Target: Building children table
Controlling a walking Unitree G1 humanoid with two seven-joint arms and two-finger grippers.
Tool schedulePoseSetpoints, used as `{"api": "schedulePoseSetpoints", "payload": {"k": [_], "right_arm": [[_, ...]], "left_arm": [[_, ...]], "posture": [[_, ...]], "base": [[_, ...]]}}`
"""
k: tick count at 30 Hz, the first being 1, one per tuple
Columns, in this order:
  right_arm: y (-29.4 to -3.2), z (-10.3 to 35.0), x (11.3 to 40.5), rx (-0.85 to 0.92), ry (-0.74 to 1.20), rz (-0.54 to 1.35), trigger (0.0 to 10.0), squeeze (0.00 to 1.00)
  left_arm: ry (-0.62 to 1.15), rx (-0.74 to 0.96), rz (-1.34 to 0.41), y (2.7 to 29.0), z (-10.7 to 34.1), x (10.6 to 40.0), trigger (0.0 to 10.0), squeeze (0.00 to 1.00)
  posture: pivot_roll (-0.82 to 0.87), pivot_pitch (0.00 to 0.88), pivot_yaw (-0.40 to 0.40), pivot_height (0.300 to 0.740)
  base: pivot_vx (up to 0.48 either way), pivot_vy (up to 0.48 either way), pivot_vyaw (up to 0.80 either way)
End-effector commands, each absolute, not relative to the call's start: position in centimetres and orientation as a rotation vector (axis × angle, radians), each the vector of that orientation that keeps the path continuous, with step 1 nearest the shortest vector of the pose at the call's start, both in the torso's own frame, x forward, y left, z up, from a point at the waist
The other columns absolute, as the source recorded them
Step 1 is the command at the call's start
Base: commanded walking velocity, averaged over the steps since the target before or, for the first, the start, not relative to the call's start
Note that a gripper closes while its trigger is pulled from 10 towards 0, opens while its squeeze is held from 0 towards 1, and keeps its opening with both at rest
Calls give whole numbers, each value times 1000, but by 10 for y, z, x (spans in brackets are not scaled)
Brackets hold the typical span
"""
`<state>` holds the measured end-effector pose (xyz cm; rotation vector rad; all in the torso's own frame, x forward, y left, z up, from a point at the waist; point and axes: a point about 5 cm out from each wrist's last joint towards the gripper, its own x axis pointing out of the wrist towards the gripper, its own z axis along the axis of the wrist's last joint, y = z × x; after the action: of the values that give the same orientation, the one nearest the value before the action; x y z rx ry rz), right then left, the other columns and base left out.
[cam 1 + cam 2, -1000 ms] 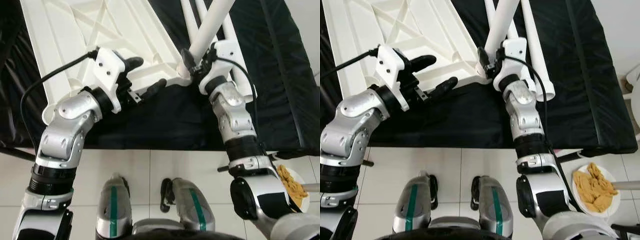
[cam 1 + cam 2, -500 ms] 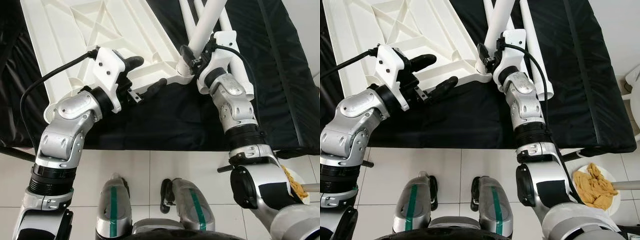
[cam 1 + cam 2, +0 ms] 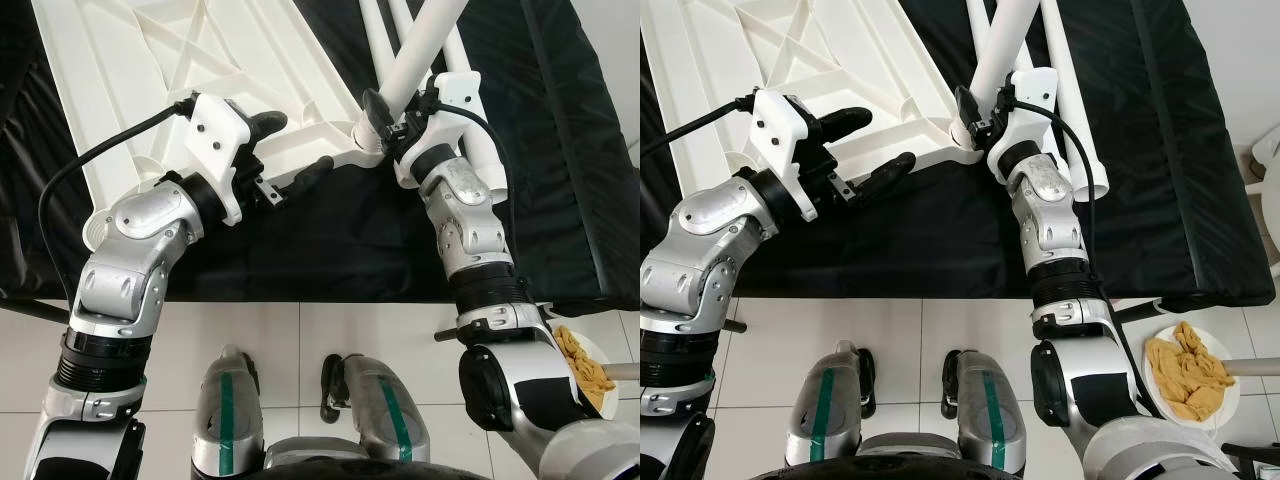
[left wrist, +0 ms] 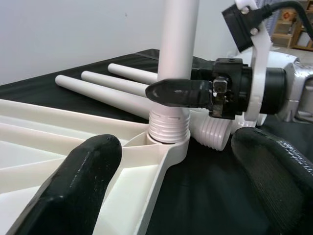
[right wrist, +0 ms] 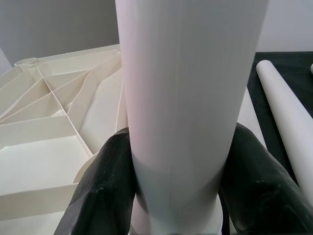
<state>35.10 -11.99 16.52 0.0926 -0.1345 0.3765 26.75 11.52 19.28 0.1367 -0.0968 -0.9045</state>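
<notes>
Smooth white plastic tabletop (image 3: pixel 180 60), matt plastic leg (image 5: pixel 190 107), creased black cloth (image 3: pixel 560 190)

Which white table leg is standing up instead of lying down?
The leg clamped in the right gripper, set upright in the tabletop's corner socket. The other legs lie flat on the black cloth.

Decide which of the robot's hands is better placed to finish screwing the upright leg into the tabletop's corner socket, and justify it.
The right hand: it is already shut on the upright leg just above the threaded socket. The left hand is open over the tabletop, better suited to steadying it.
</notes>
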Motion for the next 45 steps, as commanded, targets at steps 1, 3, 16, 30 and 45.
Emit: {"api": "schedulePoseSetpoints", "payload": {"k": [1, 3, 16, 30, 45], "right_arm": [[-122, 164, 352, 135, -98, 388, 10000, 0], [-122, 176, 353, 166, -127, 418, 10000, 0], [-129, 195, 353, 145, -181, 555, 10000, 0], [-135, 185, 338, 8, -151, 749, 10000, 0], [-134, 180, 314, -124, -123, 1020, 10000, 0]], "left_arm": [[-77, 133, -873, 116, 192, 272, 10000, 925], [-81, 112, -892, 116, 195, 273, 10000, 1000], [-136, 148, -925, 111, 209, 287, 10000, 1000], [-260, 73, -1045, 81, 244, 298, 10000, 0], [-296, -24, -1248, 49, 275, 302, 10000, 0]], "posture": [[83, 77, -39, 740], [84, 77, -40, 740], [83, 48, -43, 740], [78, 9, -46, 740], [70, 1, -35, 740]], "base": [[0, 0, 0], [0, 0, 0], [0, 0, 0], [0, 0, 0], [0, 0, 0]]}}
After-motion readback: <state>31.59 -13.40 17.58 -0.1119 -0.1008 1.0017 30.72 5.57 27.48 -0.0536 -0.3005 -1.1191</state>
